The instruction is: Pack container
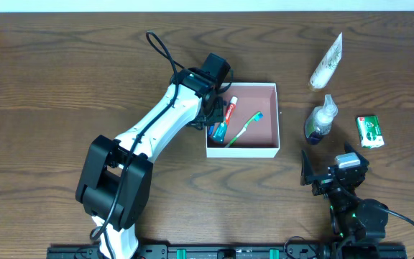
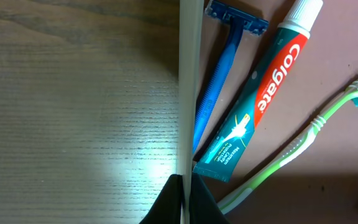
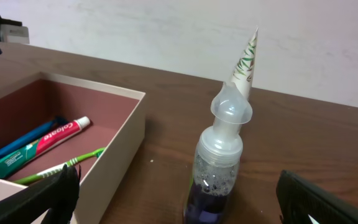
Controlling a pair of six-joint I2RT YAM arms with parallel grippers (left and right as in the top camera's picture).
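**Desk:** Where does the container stand?

**Operator:** I have the container (image 1: pixel 243 151) just right of centre in the overhead frame, flat on the table (image 1: pixel 49 86); white walls, pinkish-brown floor. Inside, a blue razor (image 2: pixel 219 74) lies just beside the left wall; a toothpaste tube (image 2: pixel 260 93) lies next to it; a green toothbrush (image 2: pixel 297 149) lies further in.

**Desk:** Any legible marking?

**Operator:** "Colgate" in white on the tube's red band, read from my left wrist view; the small print on its teal end I cannot read. The green packet (image 1: pixel 369 131) at the right of the overhead frame has print too small to read.

**Desk:** The claws?

**Operator:** My left gripper (image 2: pixel 182 186) pinches the container's left wall, one finger on each side. My right gripper (image 3: pixel 178 180), lower right overhead, is spread wide and holds nothing. A clear bottle (image 3: pixel 219 162) of dark blue liquid stands just ahead of it; a white tube (image 1: pixel 327 61) with green leaf print lies beyond, upper right.
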